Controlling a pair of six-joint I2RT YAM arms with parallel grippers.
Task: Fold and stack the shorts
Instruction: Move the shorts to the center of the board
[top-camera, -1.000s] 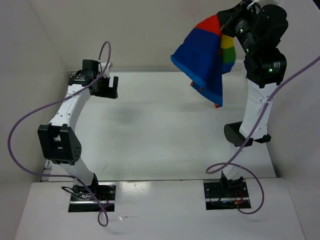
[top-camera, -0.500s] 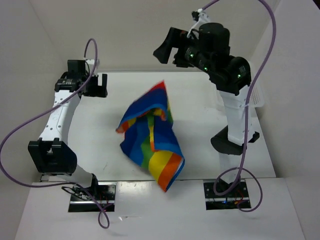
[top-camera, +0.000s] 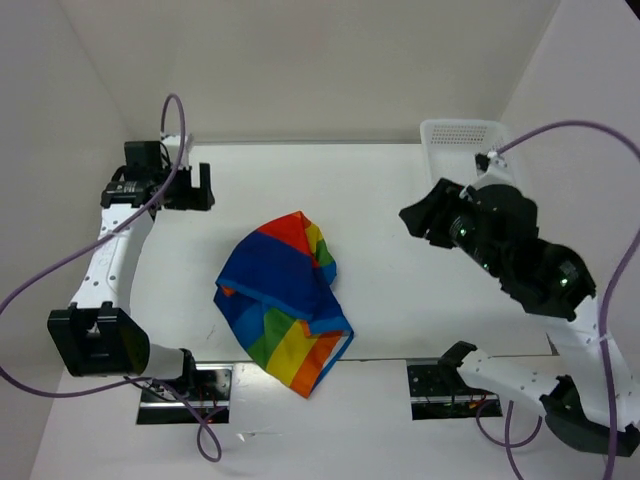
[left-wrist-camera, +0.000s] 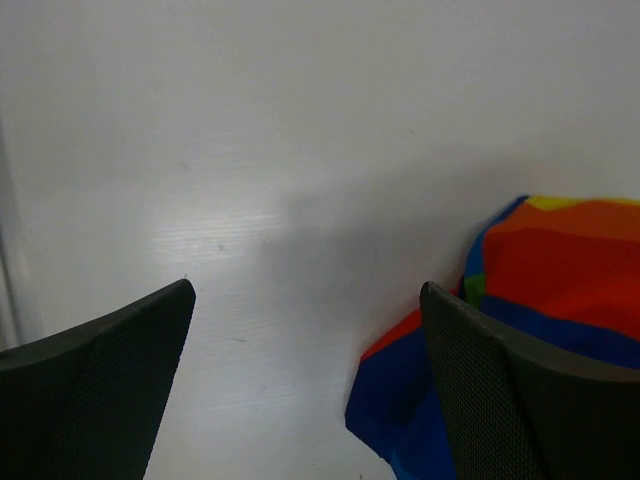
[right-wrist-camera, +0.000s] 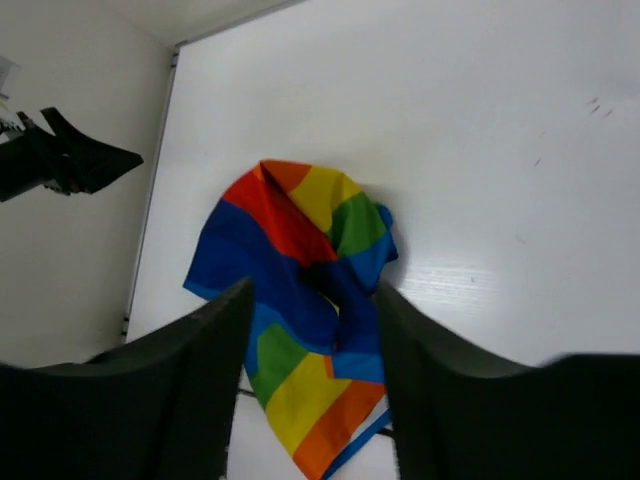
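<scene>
Shorts (top-camera: 285, 300) on table (top-camera: 400, 220), basket (top-camera: 460, 137) far right

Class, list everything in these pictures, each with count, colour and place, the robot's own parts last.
shorts: one, rainbow stripes, crumpled on the table, near edge, middle
basket: one, white, far right corner
table: one, white, under it all
cables: one per arm, purple, looping off them
left arm, right arm: white and black, either side
left gripper: black, open, left of shorts
right gripper: black, open, empty, raised right of shorts
</scene>
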